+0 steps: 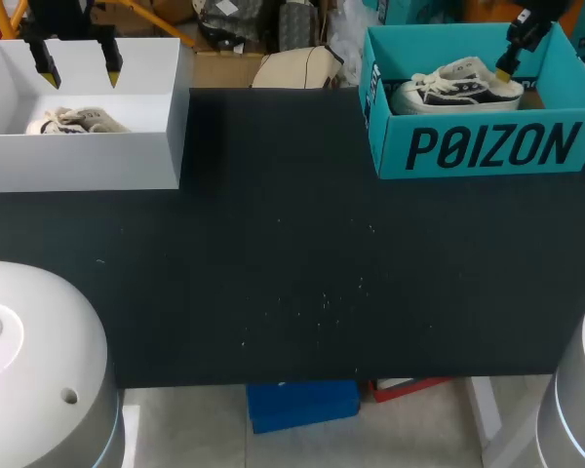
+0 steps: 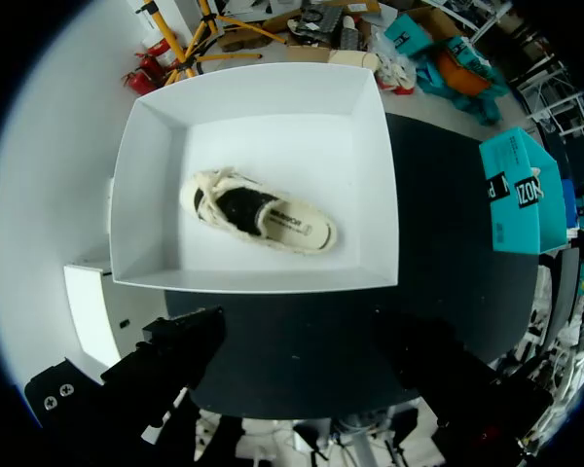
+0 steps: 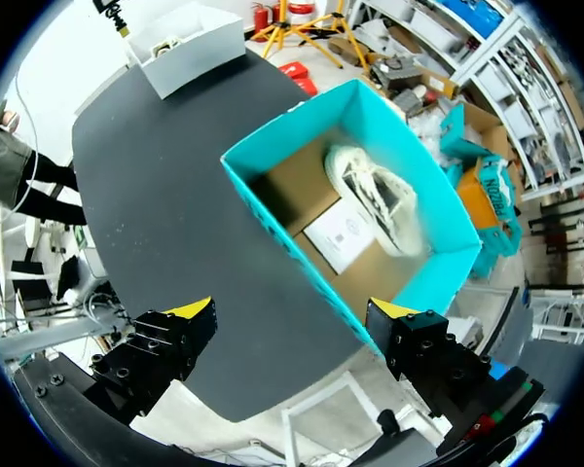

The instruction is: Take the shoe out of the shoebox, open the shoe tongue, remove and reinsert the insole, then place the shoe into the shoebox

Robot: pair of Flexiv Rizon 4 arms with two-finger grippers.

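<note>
1. Nearest, left arm base [image 1: 29, 361] and right arm base [image 1: 580, 390], white and rounded, at the table's near corners
2. Black table [image 1: 273, 273], pale flecks scattered across its near middle
3. At the far left corner, white box [image 1: 127, 156], open on top, with cream shoe [image 1: 73, 122] on its floor, opening facing up, lying at a slant and apart from all four walls in the left wrist view
4. Above the white box, left gripper [image 1: 79, 70], fingers spread wide, nothing between them, well above the cream shoe
5. At the far right, teal box [image 1: 487, 146], open on top, holding dark shoe [image 1: 458, 88] with white laces, sole down, toe toward the table's middle; in the right wrist view, set toward the wall away from the table's near edge, with a white card [image 3: 343, 233] on the brown floor just beside it
6. Above the teal box, right gripper [image 3: 290, 311], yellow tips wide apart, gripping nothing, dark shoe ahead of the fingers and untouched
</note>
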